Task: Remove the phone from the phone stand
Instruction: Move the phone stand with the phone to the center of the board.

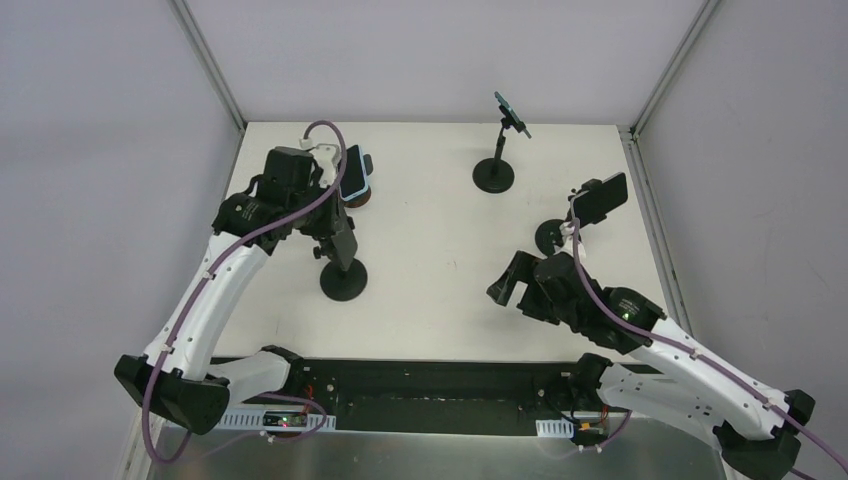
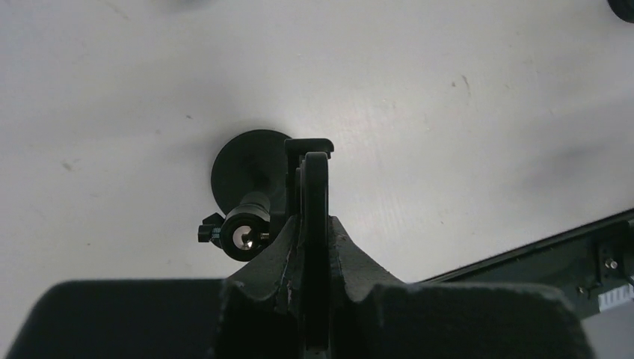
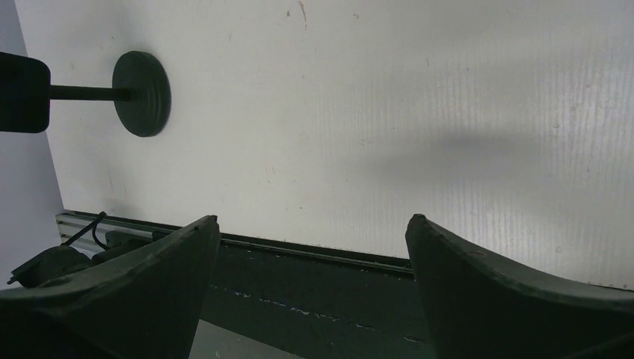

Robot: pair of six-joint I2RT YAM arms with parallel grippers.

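My left gripper is shut on a black phone, held above a black stand with a round base. In the left wrist view the fingers pinch the phone edge-on. The stand's post top and base lie just left of the phone; I cannot tell whether they touch. A black clamp piece sits at the phone's far end. My right gripper is open and empty, over the table; its fingers stand wide apart.
A phone in a blue case stands behind the left gripper. A stand with a teal phone is at the back. A stand with a black phone is at the right. A black rail runs along the near edge.
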